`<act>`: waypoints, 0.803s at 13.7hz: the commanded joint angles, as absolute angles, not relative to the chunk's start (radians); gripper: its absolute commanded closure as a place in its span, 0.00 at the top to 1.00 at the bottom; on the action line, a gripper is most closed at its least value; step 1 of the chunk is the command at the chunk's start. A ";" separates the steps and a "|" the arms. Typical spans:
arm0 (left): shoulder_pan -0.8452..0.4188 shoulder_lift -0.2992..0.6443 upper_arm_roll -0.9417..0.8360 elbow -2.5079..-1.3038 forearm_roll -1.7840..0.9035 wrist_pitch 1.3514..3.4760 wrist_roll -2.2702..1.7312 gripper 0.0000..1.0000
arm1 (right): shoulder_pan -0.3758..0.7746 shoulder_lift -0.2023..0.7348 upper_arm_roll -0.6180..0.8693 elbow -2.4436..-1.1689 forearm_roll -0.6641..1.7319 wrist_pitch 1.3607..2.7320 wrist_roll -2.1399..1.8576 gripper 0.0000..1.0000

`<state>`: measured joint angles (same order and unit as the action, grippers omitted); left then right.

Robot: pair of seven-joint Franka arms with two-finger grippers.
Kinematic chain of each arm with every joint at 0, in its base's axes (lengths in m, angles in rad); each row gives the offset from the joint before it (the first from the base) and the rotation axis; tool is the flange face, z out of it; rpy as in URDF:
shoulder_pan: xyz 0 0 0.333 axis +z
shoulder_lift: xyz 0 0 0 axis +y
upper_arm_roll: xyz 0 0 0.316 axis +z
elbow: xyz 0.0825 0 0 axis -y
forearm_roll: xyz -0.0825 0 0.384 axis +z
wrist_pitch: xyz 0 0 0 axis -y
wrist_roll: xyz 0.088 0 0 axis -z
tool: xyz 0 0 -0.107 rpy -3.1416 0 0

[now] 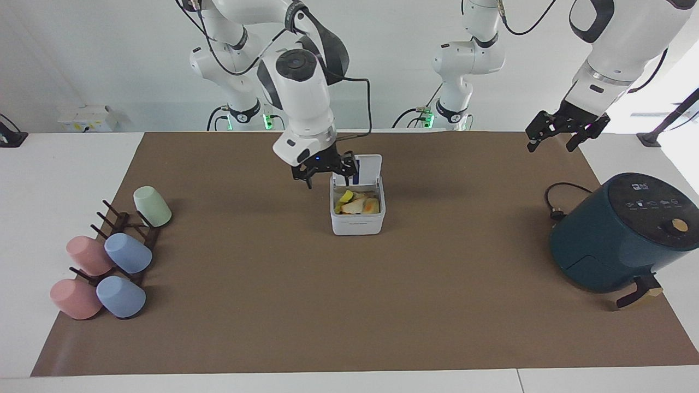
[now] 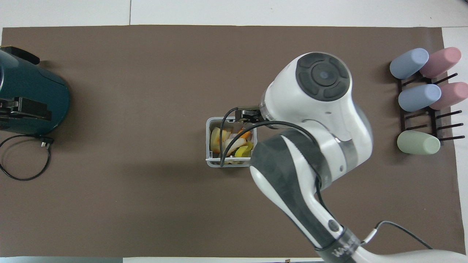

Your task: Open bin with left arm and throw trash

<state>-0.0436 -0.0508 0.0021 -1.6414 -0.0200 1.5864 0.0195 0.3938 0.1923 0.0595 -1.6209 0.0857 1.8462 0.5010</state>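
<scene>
My right gripper [image 1: 323, 171] hangs in the air with its fingers spread wide and nothing between them, over the mat at the edge of the bin [image 1: 357, 222] toward the right arm's end of the table. The bin is one small white square box in the middle of the brown mat [image 1: 349, 305], its hinged lid [image 1: 367, 170] standing upright on the side nearer to me. Inside it lie several pieces of trash [image 1: 357, 203], among them a pale wedge, a yellow orange-edged slice and a yellow-and-green piece, heaped together below the rim.

My left gripper [image 1: 567, 132] waits up in the air, its fingers also apart and holding nothing, over the mat's corner near the one dark teal air fryer [image 1: 617, 234]. The fryer's black cord [image 1: 554, 199] loops on the mat beside it.

At the right arm's end of the table a dark rack [image 1: 125, 234] carries five cups: two blue [image 1: 126, 252], two pink [image 1: 87, 255] and one pale green [image 1: 152, 206].
</scene>
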 commanded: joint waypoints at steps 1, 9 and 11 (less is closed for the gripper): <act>-0.049 -0.057 -0.002 -1.641 -0.026 1.565 0.020 1.00 | 0.270 0.085 0.066 -1.623 0.067 1.705 0.459 1.00; -0.049 -0.058 -0.002 -1.641 -0.025 1.563 0.021 1.00 | 0.080 -0.030 0.009 -1.664 0.005 1.486 0.150 1.00; -0.052 -0.063 -0.006 -1.641 -0.025 1.568 0.020 1.00 | 0.080 -0.057 0.011 -1.683 -0.012 1.493 0.150 1.00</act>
<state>-0.0459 -0.0508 -0.0038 -1.6413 -0.0204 1.5780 0.0195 0.0750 -0.0021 0.0064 -1.6314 0.0175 1.4879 0.1647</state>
